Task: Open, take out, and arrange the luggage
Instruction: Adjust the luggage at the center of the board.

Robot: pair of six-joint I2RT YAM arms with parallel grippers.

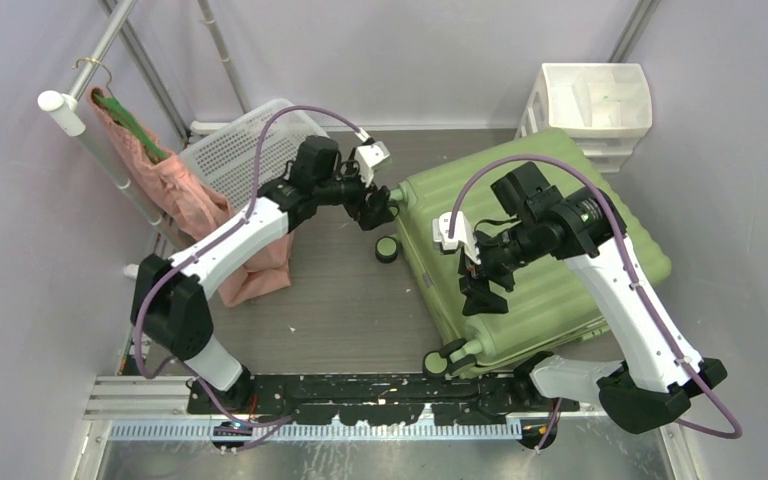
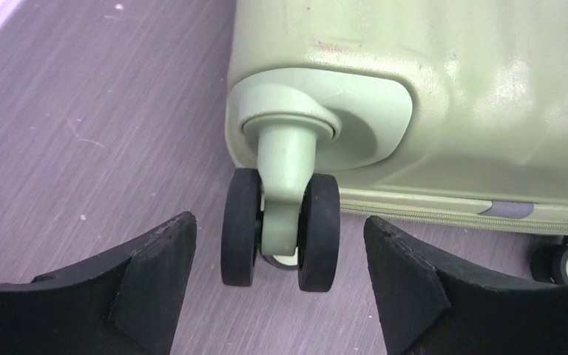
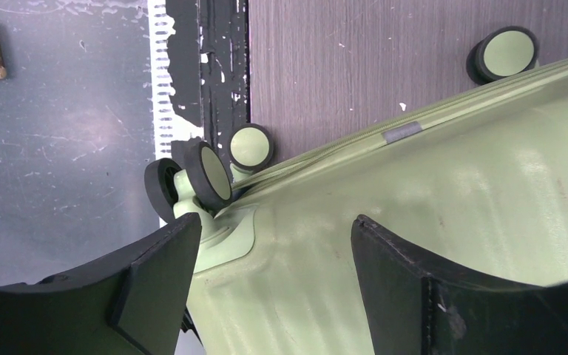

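The suitcase (image 1: 545, 310) lies shut and flat on the table (image 1: 340, 290), right of centre. The left claw (image 1: 378, 208), spread wide, flanks its far-left wheel (image 2: 281, 229) without touching. The right claw (image 1: 482, 285), also wide, hangs over the shell by the near-left wheels (image 3: 207, 174). A basket (image 1: 245, 150) sits far left

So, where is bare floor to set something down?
The grey floor is bare between the pink cloth, the light-green ribbed hard-shell suitcase and the black base rail. It is crowded at the back: white mesh plastic basket left, white plastic drawer unit right.
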